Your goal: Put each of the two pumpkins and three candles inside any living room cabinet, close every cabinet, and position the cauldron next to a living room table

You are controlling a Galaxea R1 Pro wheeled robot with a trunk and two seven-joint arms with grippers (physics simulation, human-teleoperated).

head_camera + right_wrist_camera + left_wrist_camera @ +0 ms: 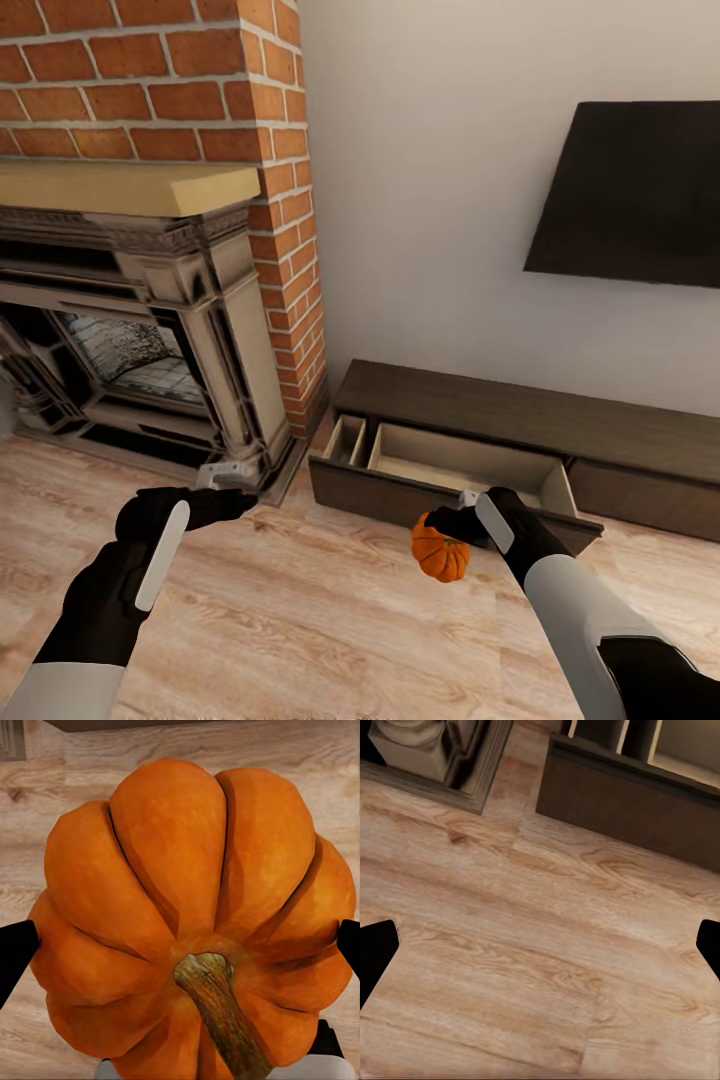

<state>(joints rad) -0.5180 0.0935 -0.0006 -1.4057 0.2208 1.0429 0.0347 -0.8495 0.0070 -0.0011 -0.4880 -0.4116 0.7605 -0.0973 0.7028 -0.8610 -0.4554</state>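
A bright-orange ribbed pumpkin point(440, 556) with a dark stem hangs just above the wood floor, with my right gripper point(447, 530) shut on it. In the right wrist view the pumpkin point(187, 907) sits between the two black fingertips point(15, 956). It hangs just in front of the long, low dark-brown cabinet point(520, 408), whose left drawer point(455, 462) stands pulled out and shows a pale inside. My left gripper point(232, 478) hovers open over bare floor near the fireplace base, with nothing between its fingertips point(375, 952).
A stone fireplace point(150, 350) under a brick chimney point(200, 80) fills the left. A dark TV point(630, 195) hangs on the wall above the cabinet. Wood floor point(300, 600) lies open in front. The drawer front point(637, 795) juts out into the floor.
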